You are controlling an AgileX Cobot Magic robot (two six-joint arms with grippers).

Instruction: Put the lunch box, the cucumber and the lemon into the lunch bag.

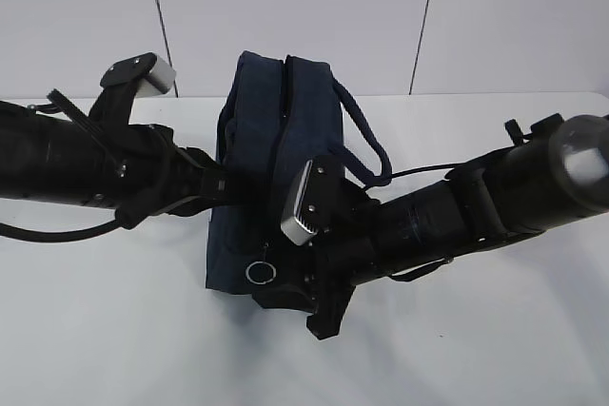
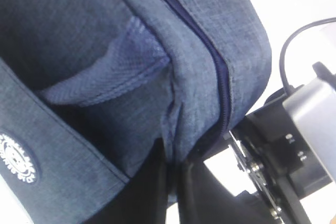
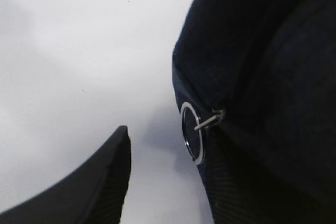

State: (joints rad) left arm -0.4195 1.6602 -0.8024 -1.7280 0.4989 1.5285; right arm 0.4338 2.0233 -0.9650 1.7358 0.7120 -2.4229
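Left gripper (image 2: 173,192) pinches lunch bag (image 1: 276,140) — right gripper (image 3: 168,177) agape

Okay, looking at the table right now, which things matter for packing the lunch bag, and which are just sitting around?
For the job:
- lunch bag
- its zipper ring pull
- left pincer, shut on the bag's fabric
- right pincer, by the ring

Lying about:
- nothing else visible; lunch box, cucumber and lemon are not in view

white table (image 1: 495,349), navy lunch bag (image 1: 252,178) apparently upright
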